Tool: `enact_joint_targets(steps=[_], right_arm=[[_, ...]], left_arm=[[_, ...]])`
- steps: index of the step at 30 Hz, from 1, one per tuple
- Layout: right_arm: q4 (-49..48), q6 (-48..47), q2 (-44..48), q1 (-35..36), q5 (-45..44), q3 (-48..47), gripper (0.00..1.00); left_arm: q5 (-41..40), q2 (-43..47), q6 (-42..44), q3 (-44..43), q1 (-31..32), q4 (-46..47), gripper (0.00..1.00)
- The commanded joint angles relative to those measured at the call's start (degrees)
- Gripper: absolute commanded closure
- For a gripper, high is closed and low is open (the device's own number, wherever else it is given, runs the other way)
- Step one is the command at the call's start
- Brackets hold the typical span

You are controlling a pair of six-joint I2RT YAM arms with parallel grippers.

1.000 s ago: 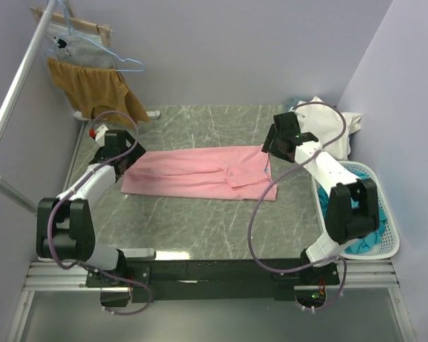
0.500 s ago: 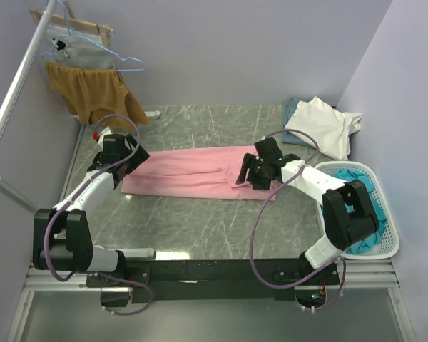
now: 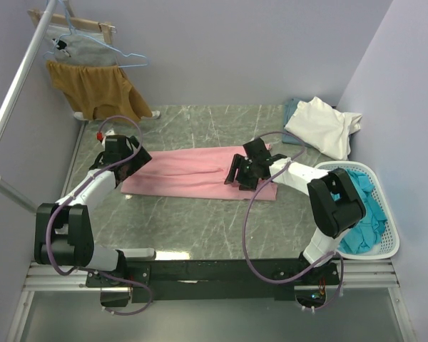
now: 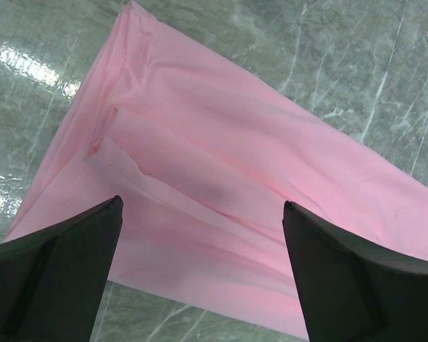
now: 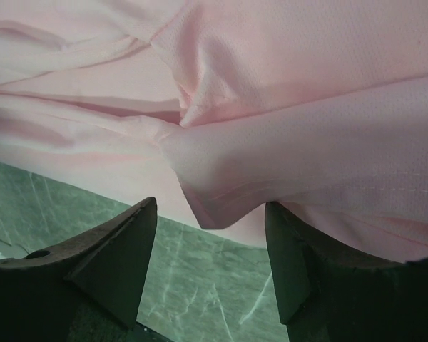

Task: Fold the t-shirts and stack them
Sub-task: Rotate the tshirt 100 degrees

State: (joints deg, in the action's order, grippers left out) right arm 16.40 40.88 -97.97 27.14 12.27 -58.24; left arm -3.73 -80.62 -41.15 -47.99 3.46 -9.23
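- At the near right, a white basket point(image 3: 389, 244) is holding the teal t-shirts point(image 3: 360, 221).
- In the middle of the table point(image 3: 200, 228), the light pink t-shirt point(image 3: 192, 171) is lying as a long folded band, running from left to right.
- The left gripper point(image 4: 201, 214) is hanging over its left end, fingers spread wide, gripping nothing.
- The right gripper point(image 5: 210, 206) is standing low over the right part, its fingers apart. A hem corner is lying between them, not pinched.
- At the far right, the cream-white t-shirt point(image 3: 321, 125) is lying partly on the grey-blue t-shirt point(image 3: 292, 108).
- At the far left, a mustard-brown garment point(image 3: 93, 89) is hanging.
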Motion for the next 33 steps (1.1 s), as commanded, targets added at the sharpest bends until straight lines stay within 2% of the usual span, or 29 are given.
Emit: enact_joint_targets(steps=[1,4,8,12,18,20,25,33], right_arm=[[-1.73,-0.10,-1.95,0.37,-0.58,-4.68,0.33],[-0.85,-1.68,-3.80,0.37,-1.55,-7.41,0.41],[1.17,-3.96,-7.22,0.20,-3.04,-12.68,0.41],[4.86,-6.16,-12.23,-0.24,-6.46,-22.15,0.40],[12.59,-9.86,-16.63,-1.21,-23.06,-32.80,0.34],[13.22,-10.82,-14.45,-2.08,-26.14,-32.21,0.33],[9.79,-11.53,-3.92,-2.79,-27.22,-21.84,0.29],[6.37,-10.47,-1.52,-3.14,-17.03,-12.97,0.28]], left_arm=[[0.56,-0.50,0.98,-0.44,0.31,1.59,0.01],[0.48,-0.86,1.16,-0.79,0.31,1.41,0.00],[0.04,-1.21,1.33,-0.97,0.31,1.06,0.01],[-0.31,-1.38,1.51,-1.23,0.31,0.45,0.01],[-0.93,-1.21,1.77,-1.23,0.31,-0.26,0.01],[-1.11,-0.86,1.86,-1.32,0.31,-0.43,0.01],[-0.41,-0.86,1.86,-1.32,0.31,0.44,0.01],[7.67,-2.34,2.39,-2.19,0.49,8.79,0.01]])
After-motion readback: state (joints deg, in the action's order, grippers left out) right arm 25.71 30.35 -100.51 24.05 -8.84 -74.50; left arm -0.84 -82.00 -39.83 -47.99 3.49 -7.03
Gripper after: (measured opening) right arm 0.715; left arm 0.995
